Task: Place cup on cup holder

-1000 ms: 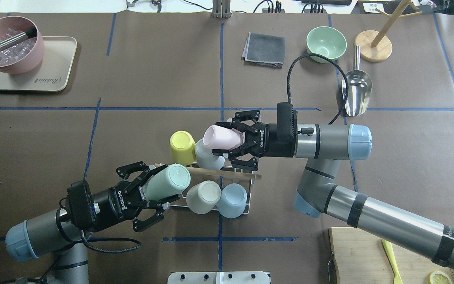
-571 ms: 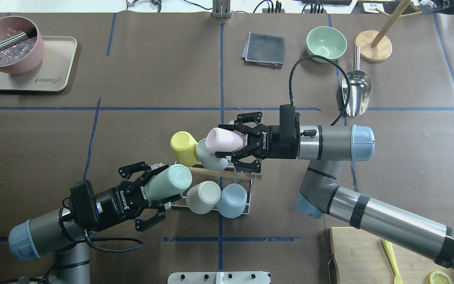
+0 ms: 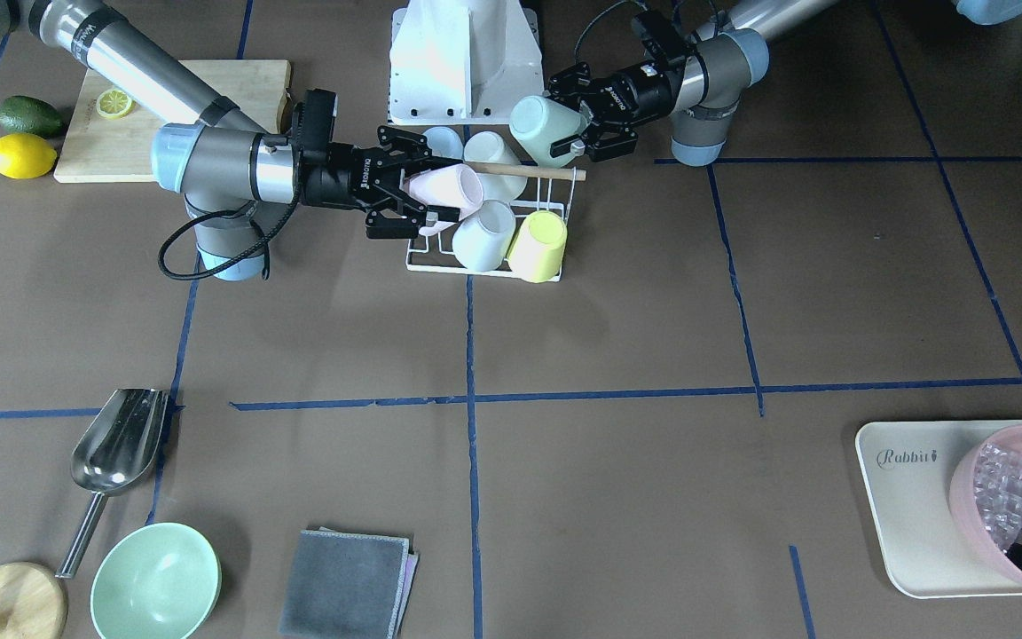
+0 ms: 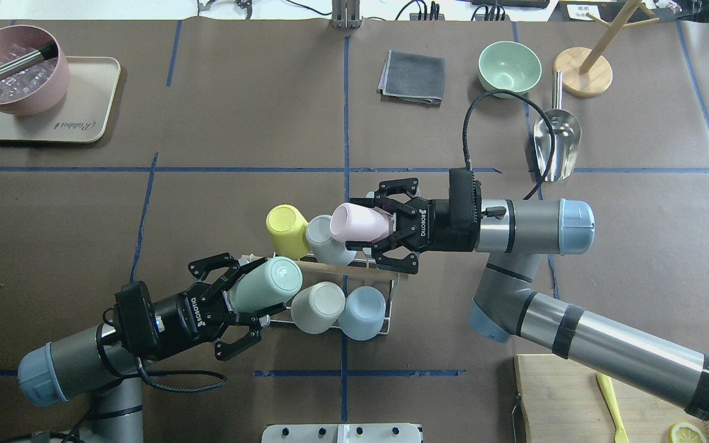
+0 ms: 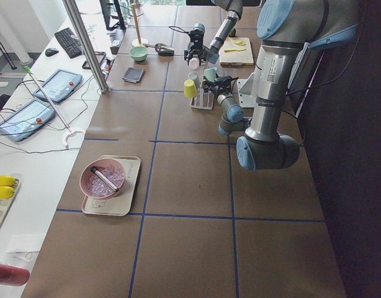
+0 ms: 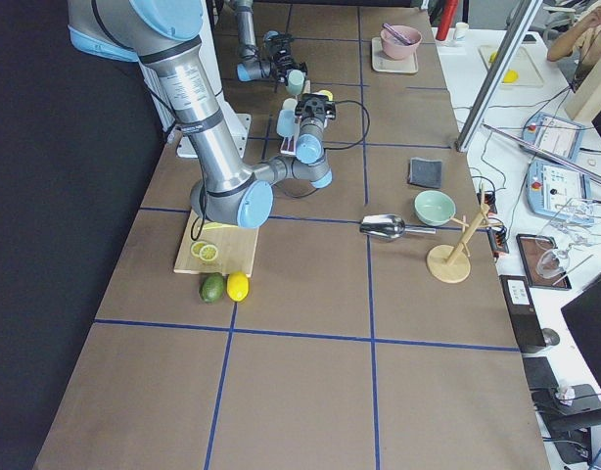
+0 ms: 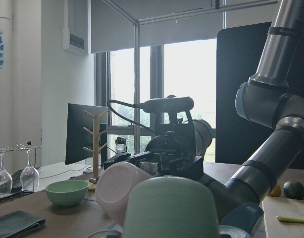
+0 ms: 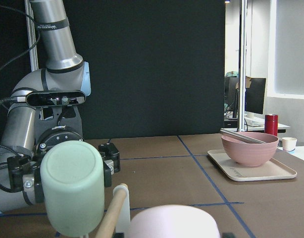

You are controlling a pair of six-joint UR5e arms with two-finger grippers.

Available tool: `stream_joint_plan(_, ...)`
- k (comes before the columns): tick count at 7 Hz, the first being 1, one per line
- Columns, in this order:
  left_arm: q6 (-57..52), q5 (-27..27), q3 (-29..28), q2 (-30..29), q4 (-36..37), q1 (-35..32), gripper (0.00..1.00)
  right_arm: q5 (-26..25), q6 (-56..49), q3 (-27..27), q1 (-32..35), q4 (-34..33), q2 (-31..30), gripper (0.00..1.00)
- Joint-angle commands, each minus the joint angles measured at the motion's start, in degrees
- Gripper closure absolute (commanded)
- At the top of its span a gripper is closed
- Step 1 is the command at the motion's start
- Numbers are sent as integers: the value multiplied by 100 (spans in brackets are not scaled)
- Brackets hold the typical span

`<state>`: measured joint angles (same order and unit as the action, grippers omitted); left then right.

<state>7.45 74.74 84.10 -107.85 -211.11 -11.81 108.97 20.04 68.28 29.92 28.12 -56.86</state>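
The cup holder (image 4: pixel 391 289) is a white wire rack with a wooden rod (image 4: pixel 354 271), at the table's middle. A yellow cup (image 4: pixel 285 229), a grey cup (image 4: pixel 322 246), a white cup (image 4: pixel 317 306) and a blue cup (image 4: pixel 362 312) sit upside down on it. My right gripper (image 4: pixel 364 223) is shut on a pink cup (image 4: pixel 354 221), held on its side over the rack's far row; it also shows in the front view (image 3: pixel 444 188). My left gripper (image 4: pixel 250 295) is shut on a mint cup (image 4: pixel 266 282), tilted bottom up at the rack's left end, also seen from the front (image 3: pixel 539 120).
A pink bowl of ice (image 4: pixel 19 71) on a beige tray (image 4: pixel 93 107) stands far left. A grey cloth (image 4: pixel 413 77), green bowl (image 4: pixel 509 66), metal scoop (image 4: pixel 556 144) and wooden stand (image 4: pixel 583 71) lie far right. A cutting board (image 4: pixel 570 394) is near right.
My right gripper has shifted right with the pink cup. My left gripper has shifted slightly right with the mint cup.
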Motion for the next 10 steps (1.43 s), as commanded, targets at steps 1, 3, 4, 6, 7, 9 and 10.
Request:
stream_joint_plan(1,-7,-12,-16,9,0,-6,40,2,78,1,-21,45,-18,55)
stream_joint_plan(3,-7,-29,-16,18,-26,-32,0,19,97,-8,-30,27,-18,0)
stream_joint_plan(4,-7,-99,-16,27,-105,-23,0,28,105,1,-30,36,-36,0)
stream_joint_plan(6,-7,-100,-16,36,-141,-41,0,142,105,1,49,36,-27,0)
stream_joint_plan(7,2,-100,45,36,-141,-67,0,142,192,10,93,36,-10,0)
stream_joint_plan(9,2,-91,684,62,-106,-225,0,439,299,201,443,-417,104,0)
stream_joint_plan(10,71,-91,713,62,60,-521,0,641,481,595,654,-1143,96,0)
